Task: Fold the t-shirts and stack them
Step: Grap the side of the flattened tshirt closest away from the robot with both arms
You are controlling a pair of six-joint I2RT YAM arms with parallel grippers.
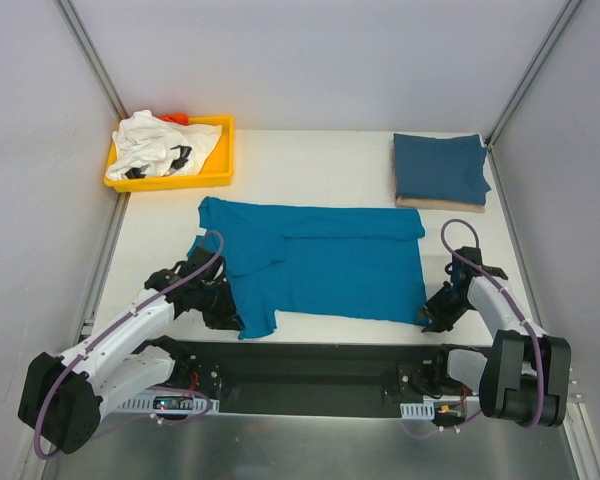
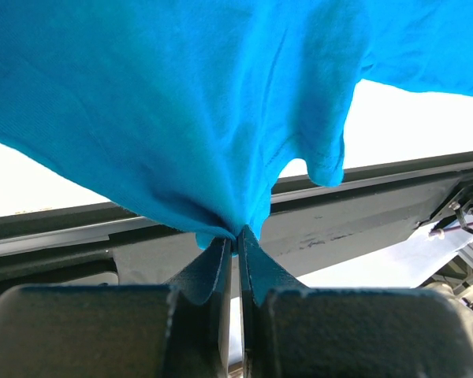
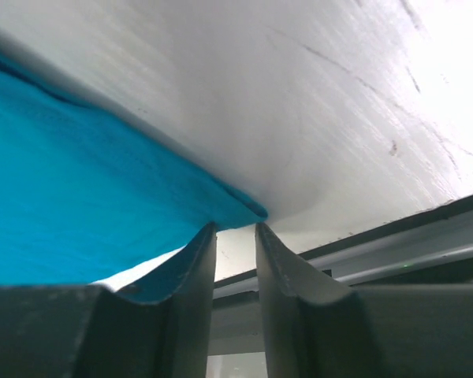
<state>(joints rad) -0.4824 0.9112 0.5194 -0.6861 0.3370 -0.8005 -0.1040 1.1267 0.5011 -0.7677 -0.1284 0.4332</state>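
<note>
The teal-blue t-shirt (image 1: 320,260) lies spread across the middle of the table, its top edge folded over. My left gripper (image 1: 235,305) is shut on its near left corner and pinches a bunch of cloth (image 2: 181,94) between the jaws (image 2: 236,234). My right gripper (image 1: 432,318) is at the near right corner. Its jaws (image 3: 235,226) stand apart, with the cloth corner (image 3: 79,213) lying at the tips. The darker blue t-shirt (image 1: 440,168) lies folded at the back right. The white t-shirt with black marks (image 1: 165,148) is crumpled in the tray.
The yellow tray (image 1: 170,183) stands at the back left, with a small orange-red thing (image 1: 177,118) behind the white shirt. A tan layer (image 1: 440,204) shows under the folded dark blue shirt. Grey walls close in both sides. A dark rail (image 1: 310,365) runs along the near edge.
</note>
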